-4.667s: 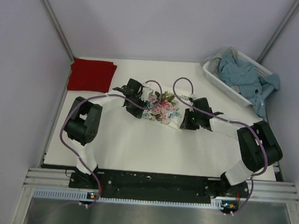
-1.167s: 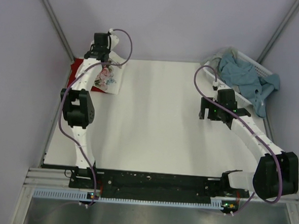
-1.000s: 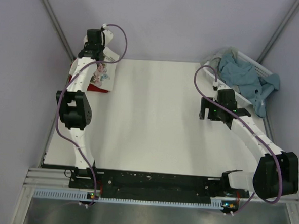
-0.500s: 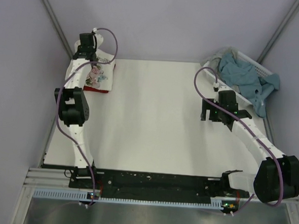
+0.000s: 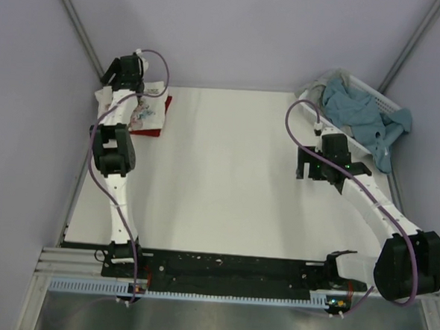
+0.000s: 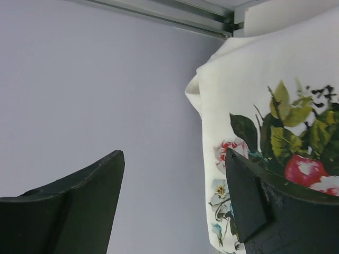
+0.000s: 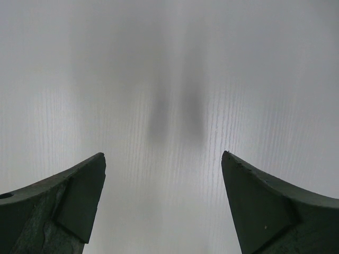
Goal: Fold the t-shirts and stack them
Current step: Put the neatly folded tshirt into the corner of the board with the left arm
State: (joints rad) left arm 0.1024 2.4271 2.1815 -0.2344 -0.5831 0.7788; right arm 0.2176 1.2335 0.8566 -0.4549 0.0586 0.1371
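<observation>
"Top external view: how do the arms stand?"

"Left arm stretched to the far left corner; left gripper (image 5: 123, 69) at the far edge of the stack, fingers spread and holding nothing; folded white t-shirt with a rose-and-leaf print (image 5: 145, 112) lies just on the near side of it, on top of the folded dark red t-shirt (image 5: 152, 133)."

"Anything to read on the print?"

"Left wrist view shows red roses and green leaves; the cloth runs behind that gripper's right finger."

"And the other arm?"

"Bent at the elbow; right gripper (image 5: 303, 166) wide apart and empty over the white table (image 5: 226, 188); white slotted plastic basket (image 5: 313, 111) holding blue-grey cloth (image 5: 358, 110) just beyond it, to its right."
</observation>
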